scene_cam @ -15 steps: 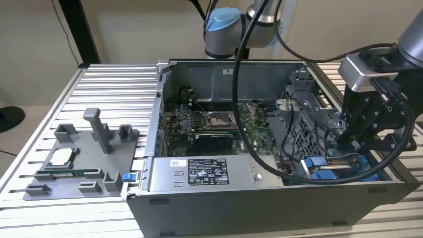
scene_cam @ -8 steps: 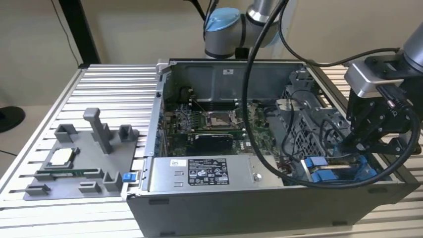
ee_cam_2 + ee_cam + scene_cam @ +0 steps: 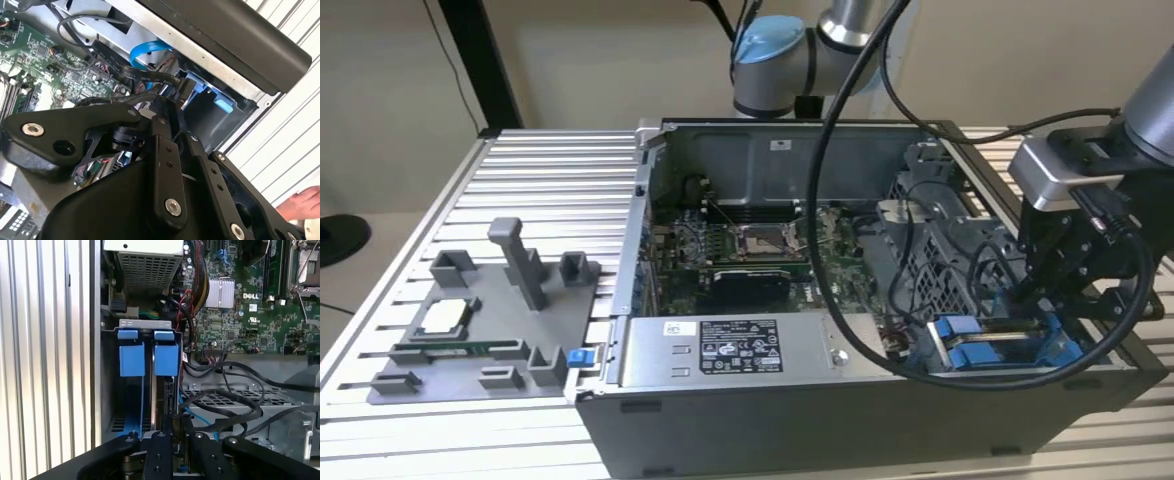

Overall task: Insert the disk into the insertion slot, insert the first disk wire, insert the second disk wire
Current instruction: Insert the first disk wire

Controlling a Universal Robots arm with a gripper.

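Work stands at the drive end of the open computer case (image 3: pixel 761 410), at the exterior view's right. Your gripper (image 3: pixel 1061 300) hangs low there, right above the insertion slot (image 3: pixel 994 345) with its blue fittings. In the first wrist view the gripper (image 3: pixel 175 432) lines up with the slot (image 3: pixel 127 405), and the disk (image 3: pixel 165 360) stands edge-on inside it, its blue carrier tab beside a second blue tab (image 3: pixel 132 356). The jaws are closed, but you cannot tell from these views whether they are clamped on anything; dark cabling crowds them. In the second wrist view the gripper (image 3: pixel 167 107) sits just beside a black cable (image 3: pixel 150 75), with a blue flat cable (image 3: pixel 147 50) curving behind it. A hand (image 3: pixel 300 202) rests over the slatted table (image 3: pixel 295 115) at that picture's edge.
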